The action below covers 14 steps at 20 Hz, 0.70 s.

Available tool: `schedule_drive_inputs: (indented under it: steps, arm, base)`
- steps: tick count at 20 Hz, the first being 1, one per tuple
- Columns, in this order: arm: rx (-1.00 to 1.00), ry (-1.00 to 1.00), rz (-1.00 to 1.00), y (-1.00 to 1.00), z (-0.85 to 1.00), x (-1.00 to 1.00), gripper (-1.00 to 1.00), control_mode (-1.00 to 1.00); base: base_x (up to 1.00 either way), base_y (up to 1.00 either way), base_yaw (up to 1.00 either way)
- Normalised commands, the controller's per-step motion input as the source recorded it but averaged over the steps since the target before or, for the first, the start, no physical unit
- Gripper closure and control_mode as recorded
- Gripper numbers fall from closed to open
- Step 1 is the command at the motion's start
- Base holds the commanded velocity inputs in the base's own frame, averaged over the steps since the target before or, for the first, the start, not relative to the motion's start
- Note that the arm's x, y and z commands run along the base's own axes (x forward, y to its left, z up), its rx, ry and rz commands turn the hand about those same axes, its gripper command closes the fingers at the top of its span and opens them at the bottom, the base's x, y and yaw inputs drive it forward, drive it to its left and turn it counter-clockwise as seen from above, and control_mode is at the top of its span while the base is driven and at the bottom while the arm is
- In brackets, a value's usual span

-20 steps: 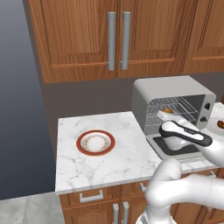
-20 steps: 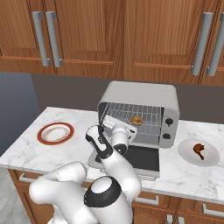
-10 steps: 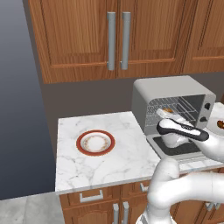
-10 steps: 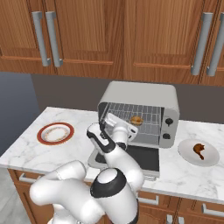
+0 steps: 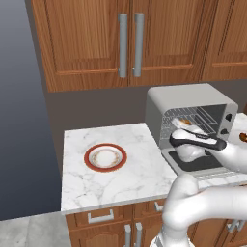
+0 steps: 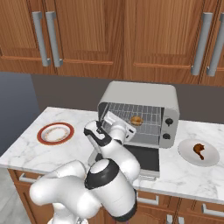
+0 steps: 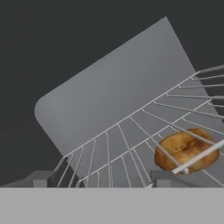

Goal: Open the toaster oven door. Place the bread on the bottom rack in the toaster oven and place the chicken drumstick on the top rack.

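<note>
- The toaster oven door [image 6: 139, 158] lies folded down flat on the counter
- The gripper [image 7: 98, 181] sits at the oven mouth, jaws spread, nothing held
- Inside the toaster oven [image 6: 142, 113], the bread [image 7: 187, 150] rests on a wire rack
- The chicken drumstick [image 6: 199, 150] lies on a white plate [image 6: 210, 157] right of the oven

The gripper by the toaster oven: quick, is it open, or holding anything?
Gripper: open and holding nothing; the bread lies free on the wire rack ahead of it.

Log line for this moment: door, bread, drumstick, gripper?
door: open | bread: on rack in oven | drumstick: on plate | gripper: open, empty, at oven mouth
</note>
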Motion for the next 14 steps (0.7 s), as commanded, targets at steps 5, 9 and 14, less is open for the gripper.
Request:
schedule_drive_inputs:
  steps: [5, 9, 14]
  arm:
    - [0.08, 0.14, 0.0, -0.01, 0.0, 0.15, -1.0, -1.0]
    - [0.08, 0.1, 0.0, 0.0, 0.0, 0.14, 1.0, -1.0]
    - [0.1, 0.11, 0.0, -0.14, 0.0, -0.01, 1.0, -1.0]
  base:
    - [0.0, 0.0, 0.0]
    - [0.0, 0.0, 0.0]
    - [0.0, 0.0, 0.0]
